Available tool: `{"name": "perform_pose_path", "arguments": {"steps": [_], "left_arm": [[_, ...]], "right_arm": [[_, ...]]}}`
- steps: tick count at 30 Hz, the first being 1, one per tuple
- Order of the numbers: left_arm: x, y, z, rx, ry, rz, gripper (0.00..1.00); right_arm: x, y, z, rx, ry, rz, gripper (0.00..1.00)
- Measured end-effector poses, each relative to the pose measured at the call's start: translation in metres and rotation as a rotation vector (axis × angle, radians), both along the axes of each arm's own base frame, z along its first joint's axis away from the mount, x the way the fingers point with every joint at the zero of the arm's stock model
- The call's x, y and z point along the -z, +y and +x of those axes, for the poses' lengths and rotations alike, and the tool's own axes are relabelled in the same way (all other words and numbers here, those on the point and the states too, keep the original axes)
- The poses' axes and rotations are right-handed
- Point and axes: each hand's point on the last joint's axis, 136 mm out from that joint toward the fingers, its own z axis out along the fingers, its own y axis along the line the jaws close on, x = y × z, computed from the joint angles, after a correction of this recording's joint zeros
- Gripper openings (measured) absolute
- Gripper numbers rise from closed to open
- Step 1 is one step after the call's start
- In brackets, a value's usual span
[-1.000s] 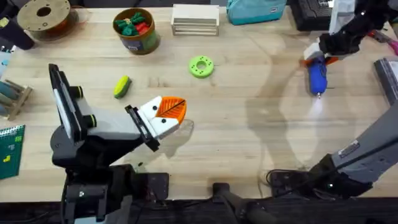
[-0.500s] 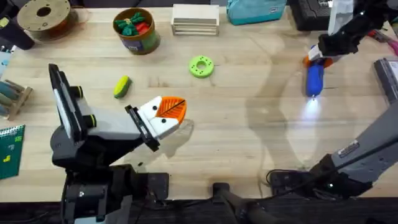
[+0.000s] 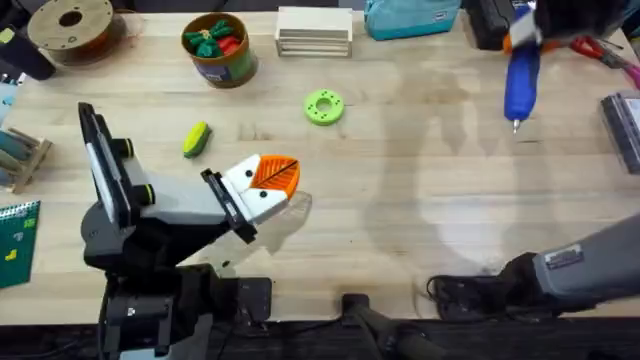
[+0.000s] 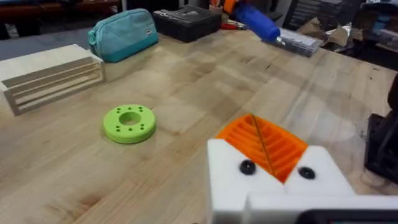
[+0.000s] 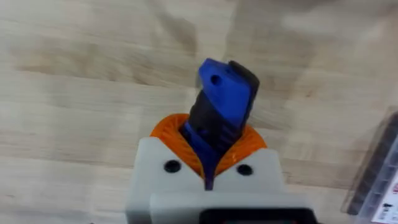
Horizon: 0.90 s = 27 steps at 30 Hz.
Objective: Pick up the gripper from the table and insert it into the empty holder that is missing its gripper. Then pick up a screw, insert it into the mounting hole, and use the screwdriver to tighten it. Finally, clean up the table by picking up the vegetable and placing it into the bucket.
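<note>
The blue screwdriver hangs in the air over the table's far right, tip pointing toward the near edge. My right gripper is shut on its barrel. In the right wrist view the screwdriver stands between the orange pads of that gripper. My left gripper rests low at left centre, shut, its orange pads pressed together with nothing between them. The yellow-green vegetable lies on the wood left of it. The bucket stands at the far left holding red and green toy pieces. The loose gripper, the holder and the screw are out of view.
A green ring disc lies at the table's centre back. A wooden slat block, a teal pouch and a black case line the far edge. A filament spool sits far left, a clear box at the right edge.
My right arm has lifted the screwdriver off the table and carried it toward the far edge; the light spot on the wood is gone. The left arm has not moved.
</note>
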Motion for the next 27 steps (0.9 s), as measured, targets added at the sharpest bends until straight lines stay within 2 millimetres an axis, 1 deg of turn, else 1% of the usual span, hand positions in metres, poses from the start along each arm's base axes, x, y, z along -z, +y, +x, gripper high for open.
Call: {"name": "perform_pose_path", "arguments": {"steps": [1, 4, 6, 9, 17, 23, 25, 27], "left_arm": [[0.000, 0.000, 0.000, 0.000, 0.000, 0.000, 0.005], [0.000, 0.000, 0.000, 0.000, 0.000, 0.000, 0.005], [0.000, 0.000, 0.000, 0.000, 0.000, 0.000, 0.005], [0.000, 0.000, 0.000, 0.000, 0.000, 0.000, 0.005], [0.000, 0.000, 0.000, 0.000, 0.000, 0.000, 0.005], [0.000, 0.000, 0.000, 0.000, 0.000, 0.000, 0.005], [0.000, 0.000, 0.000, 0.000, 0.000, 0.000, 0.005], [0.000, 0.000, 0.000, 0.000, 0.000, 0.000, 0.005]], "right_arm": [[-0.016, 0.009, -0.001, -0.022, -0.040, -0.005, 0.020], [-0.051, 0.033, -0.008, -0.076, -0.126, -0.012, 0.019], [-0.069, 0.045, -0.015, -0.100, -0.167, -0.013, 0.019], [-0.093, 0.056, -0.028, -0.124, -0.222, -0.016, 0.019], [-0.143, 0.077, -0.066, -0.168, -0.347, -0.019, 0.019], [-0.177, 0.085, -0.099, -0.180, -0.449, -0.015, 0.019], [-0.187, 0.085, -0.112, -0.174, -0.496, -0.013, 0.019], [-0.191, 0.086, -0.127, -0.170, -0.547, -0.008, 0.018]]}}
